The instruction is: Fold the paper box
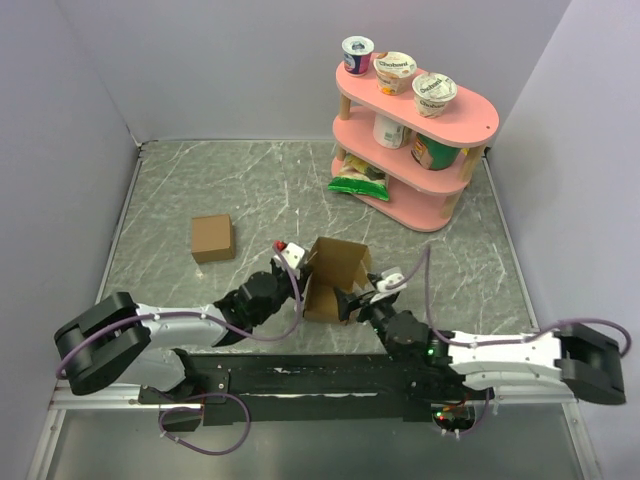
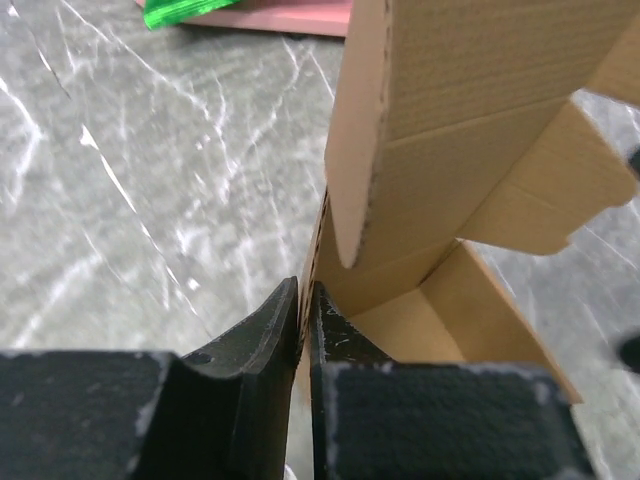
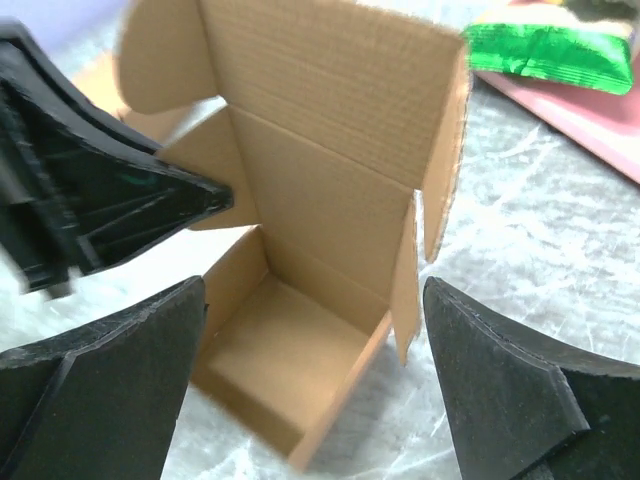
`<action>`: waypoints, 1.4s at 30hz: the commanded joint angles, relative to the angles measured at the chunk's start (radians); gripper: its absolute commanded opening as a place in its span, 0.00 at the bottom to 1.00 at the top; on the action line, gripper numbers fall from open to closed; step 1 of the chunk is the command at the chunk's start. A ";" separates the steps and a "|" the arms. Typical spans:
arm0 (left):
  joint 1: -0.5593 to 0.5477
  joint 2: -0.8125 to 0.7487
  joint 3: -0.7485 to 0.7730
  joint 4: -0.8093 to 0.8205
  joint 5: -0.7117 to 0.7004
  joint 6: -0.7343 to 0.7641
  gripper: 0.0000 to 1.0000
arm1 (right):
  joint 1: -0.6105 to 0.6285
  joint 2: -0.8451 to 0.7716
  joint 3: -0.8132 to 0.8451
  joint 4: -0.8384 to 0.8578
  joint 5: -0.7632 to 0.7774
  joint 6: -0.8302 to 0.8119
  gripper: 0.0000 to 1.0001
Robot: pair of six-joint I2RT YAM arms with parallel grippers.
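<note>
Pinching the left wall of the paper box (image 1: 335,272), our left claw (image 2: 305,300) is closed tight on the thin cardboard edge. We judge that it is there as an anchor, so the carton neither slides nor sags while the other arm works.

The box stands in the middle of the marbled tabletop (image 1: 200,180), just ahead of the two arms and between them. Its walls are up and its mouth is open toward us. The lid panel (image 3: 330,80) rises at the far side with its rounded ear flaps spread and not yet tucked.

Our right claw (image 3: 315,290) is spread wide and holds nothing. It faces straight into the box's hollow from the near right, one finger on either side of the view. We take that as a pose for reaching the lid or a side tab next. Closing the lid looks like the step left to do.

A neat cardboard cube (image 1: 212,238) sits well apart on the left, out of the way. The pink shelf (image 1: 470,125) stands at the far right.

As for writing, the box itself is plain, with no print that we can see. The tubs (image 1: 434,92) on top of the shelf carry dark lettering on white lids, too small for us to read. The green packet (image 1: 358,183) on the bottom tier shows no legible text either.
</note>
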 commanded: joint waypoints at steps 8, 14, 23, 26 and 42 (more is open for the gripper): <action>0.081 0.022 0.119 -0.082 0.145 0.126 0.15 | -0.252 -0.247 0.042 -0.425 -0.321 0.156 0.90; 0.099 0.028 0.126 -0.102 0.197 0.131 0.14 | -0.474 -0.185 0.082 -0.359 -0.591 0.056 0.88; 0.145 0.040 0.151 -0.141 0.269 0.132 0.14 | -0.743 -0.088 0.135 -0.293 -0.958 -0.026 0.81; 0.153 0.049 0.165 -0.148 0.294 0.134 0.14 | -0.755 -0.045 0.152 -0.267 -1.036 -0.059 0.72; 0.170 0.062 0.189 -0.173 0.345 0.135 0.20 | -0.758 0.191 0.186 -0.069 -1.013 -0.133 0.13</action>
